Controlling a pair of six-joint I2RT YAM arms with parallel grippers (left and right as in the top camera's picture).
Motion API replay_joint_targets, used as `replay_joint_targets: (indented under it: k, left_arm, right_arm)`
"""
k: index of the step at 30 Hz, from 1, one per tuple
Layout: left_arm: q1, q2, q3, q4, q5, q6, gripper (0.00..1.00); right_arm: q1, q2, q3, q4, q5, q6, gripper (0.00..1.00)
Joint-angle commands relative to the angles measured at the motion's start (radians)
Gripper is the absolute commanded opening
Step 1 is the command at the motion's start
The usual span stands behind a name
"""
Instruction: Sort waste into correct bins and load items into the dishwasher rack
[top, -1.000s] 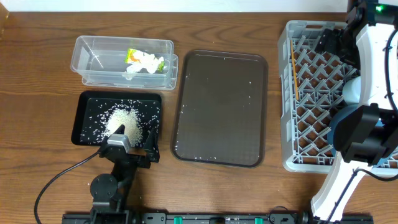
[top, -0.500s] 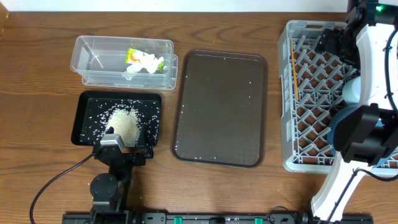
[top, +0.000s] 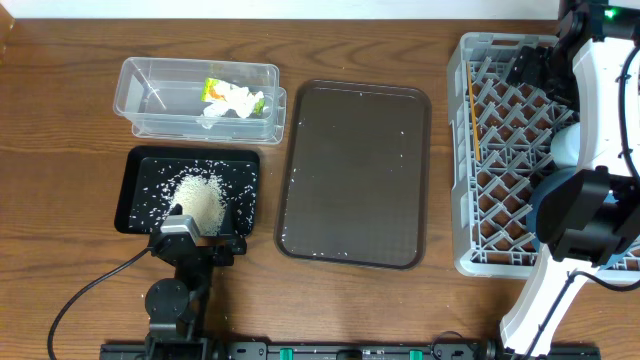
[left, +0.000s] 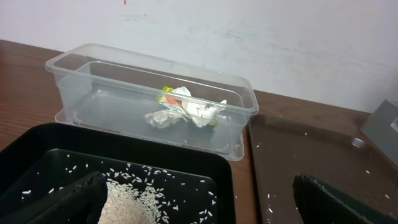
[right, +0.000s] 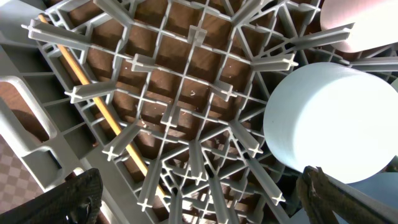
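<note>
Rice (top: 200, 197) heaped in the black tray (top: 135, 165) and a crumpled wrapper in the tub (top: 150, 72), the left tool (left: 196, 193), open, has shifted left at the tray's near edge while the right tool (right: 199, 186) hangs open over the rack (top: 456, 150), suggesting sorting is finished.

The wooden table (top: 60, 150) carries a clear tub (top: 150, 128) at 10 o'clock, a black tray (top: 124, 200) at 8, a brown tray (top: 355, 170) at centre and a grey rack (top: 462, 150) at 3.

No text, brand or number can be read. The wrapper (top: 213, 90) in the clear tub (top: 165, 100) carries yellow-green print with a red spot, too small and crumpled to make out.
</note>
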Motion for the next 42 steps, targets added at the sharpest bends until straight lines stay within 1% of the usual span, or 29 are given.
replay_joint_targets:
  k: [1,12,18,24,33,38,42]
  left_arm:
    - [0.005,-0.007,-0.021,-0.027,-0.008,0.021,0.97]
    - [0.005,-0.007,-0.021,-0.027,-0.008,0.021,0.97]
    - [0.005,-0.007,-0.021,-0.027,-0.008,0.021,0.97]
    - [0.005,-0.007,-0.021,-0.027,-0.008,0.021,0.97]
    - [0.005,-0.007,-0.021,-0.027,-0.008,0.021,0.97]
    - [0.005,-0.007,-0.021,-0.027,-0.008,0.021,0.97]
    - [0.005,-0.007,-0.021,-0.027,-0.008,0.021,0.97]
  right_arm:
    - [-0.002,-0.036,0.016,-0.001,0.007,0.017,0.99]
    - [0.01,-0.033,0.016,-0.001,0.007,0.017,0.99]
    - [0.041,-0.067,0.016,-0.002,0.007,0.017,0.99]
    - [0.092,-0.176,0.016,-0.002,0.007,0.017,0.99]
    - [0.219,-0.437,0.016,-0.002,0.007,0.016,0.99]
    - [0.283,-0.568,0.016,-0.009,0.127,0.0,0.99]
    - [0.286,-0.64,0.004,-0.026,0.133,0.028,0.99]
